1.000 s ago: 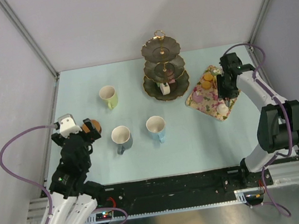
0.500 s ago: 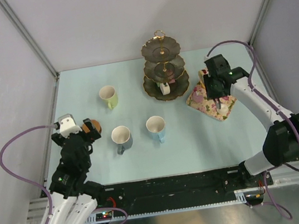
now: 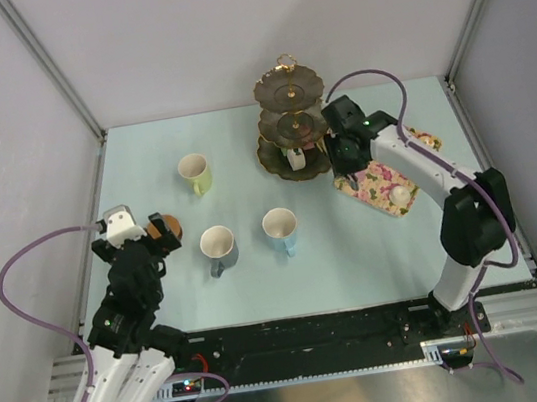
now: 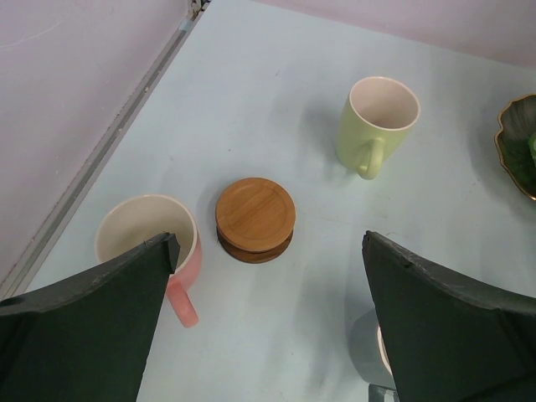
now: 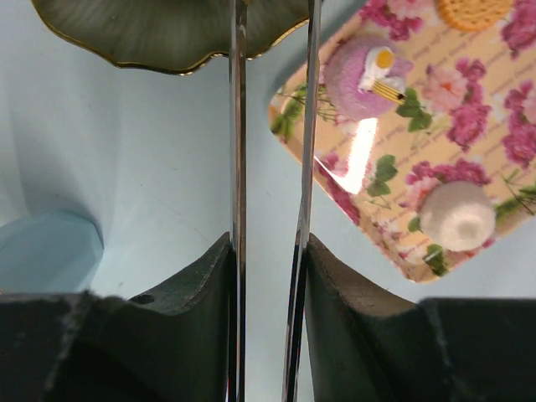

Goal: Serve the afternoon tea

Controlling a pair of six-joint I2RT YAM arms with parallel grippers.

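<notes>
Right hand (image 5: 268, 260) clamps metal tongs (image 5: 238, 126) reaching ahead over the bottom tier of the stand (image 5: 167, 29), probably to load it; left hand (image 4: 268, 243) gapes above the coasters (image 4: 255, 216)

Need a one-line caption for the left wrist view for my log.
Open left gripper frames the stacked brown coasters, pink mug beside them, yellow-green mug beyond.

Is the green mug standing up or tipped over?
Standing up. The yellow-green mug sits on its base, its open mouth facing upward.
</notes>
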